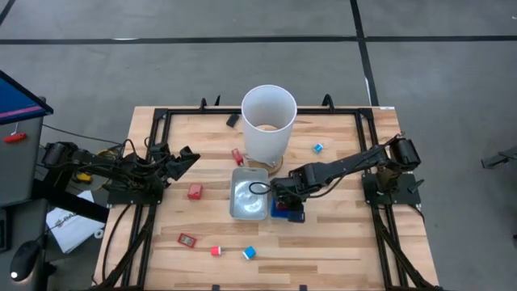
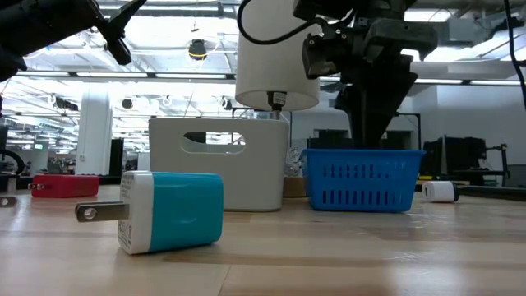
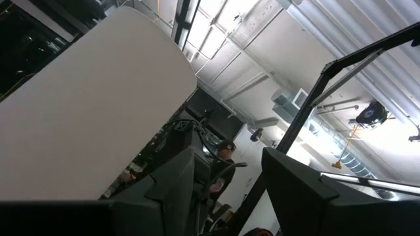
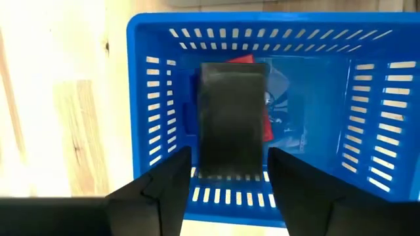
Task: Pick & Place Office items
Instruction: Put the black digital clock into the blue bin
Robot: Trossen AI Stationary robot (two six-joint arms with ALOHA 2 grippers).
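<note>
Now | right gripper (image 4: 226, 190) fingers spread above flat black rectangular block (image 4: 231, 121) in blue slotted plastic basket (image 4: 157, 98) | block looks light, stiff; pinch long edges | left gripper (image 1: 182, 159) parked, fingers part-spread.

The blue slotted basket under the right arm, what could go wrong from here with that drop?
1. The black rectangular block sits between the right gripper fingers, above the blue slotted basket; whether it is released is unclear, so it may lift back out.
2. It lies over a red piece, so it could settle tilted.
3. The gripper hangs at about the height of the basket's rim, so retracting might nudge its wall.
</note>
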